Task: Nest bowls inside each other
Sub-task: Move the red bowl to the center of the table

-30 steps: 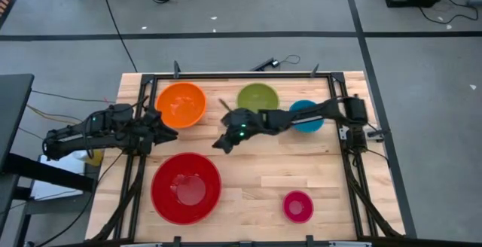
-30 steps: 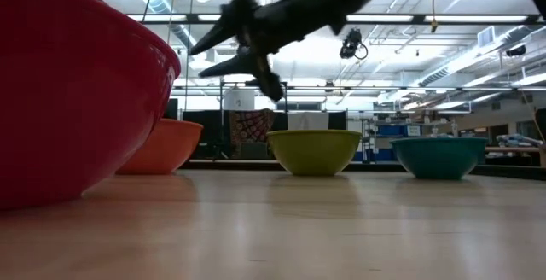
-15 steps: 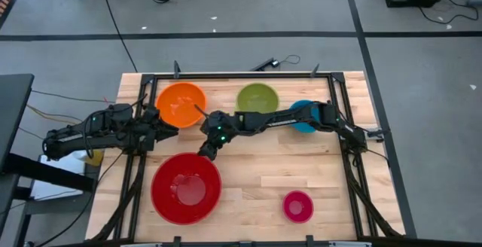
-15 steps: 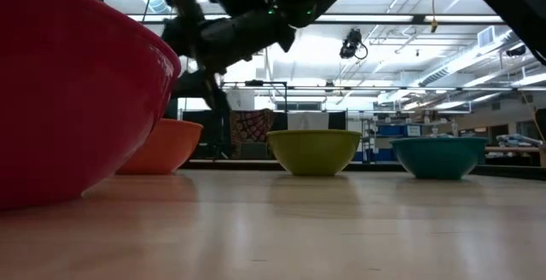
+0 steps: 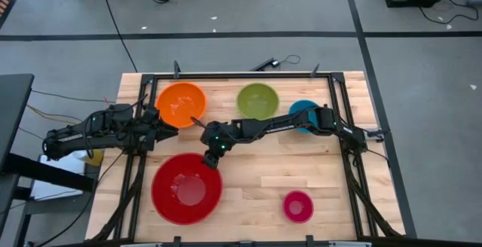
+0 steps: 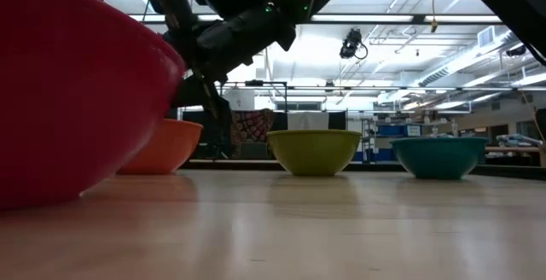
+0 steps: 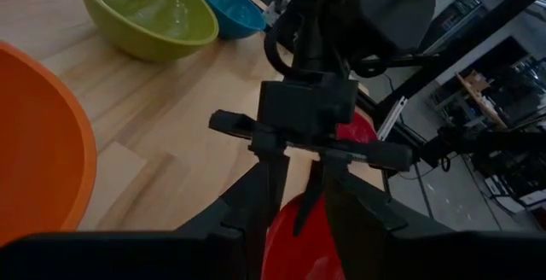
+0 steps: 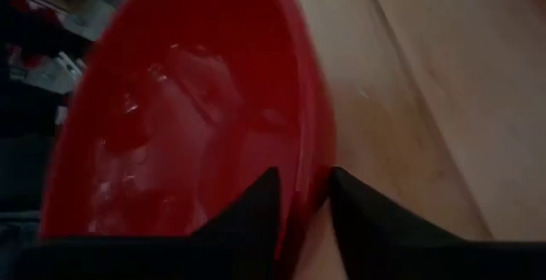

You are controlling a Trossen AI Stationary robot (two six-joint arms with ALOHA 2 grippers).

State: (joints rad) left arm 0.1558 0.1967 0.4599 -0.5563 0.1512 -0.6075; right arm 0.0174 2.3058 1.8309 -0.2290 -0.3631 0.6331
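Note:
Five bowls stand on the wooden table. The red bowl (image 5: 186,189) is near the left front, the orange bowl (image 5: 181,104), green bowl (image 5: 257,101) and blue bowl (image 5: 303,109) line the far side, and the small pink bowl (image 5: 297,206) is at the right front. My right gripper (image 5: 210,159) reaches across from the right, down onto the red bowl's far right rim, and is still closing on it. My left gripper (image 5: 167,130) waits open at the left edge, beside the orange bowl. My right gripper is astride the red bowl's rim (image 8: 314,186) on the bowl's far right side, one finger (image 8: 266,201) inside the bowl and one (image 8: 351,205) outside. The fingers slant down from the table's right and far side. The bowl sits flat on the table.
A black frame (image 5: 331,89) with rails runs round the table's edges. Bare wood lies between the red and pink bowls and in front of the green and blue bowls. My right arm (image 5: 286,123) stretches low across the blue bowl.
My right gripper has swept from between the orange and green bowls toward the table's left and near edge and sunk, rolling its wrist, until its fingers stand astride the red bowl's rim. All bowls have stayed put.

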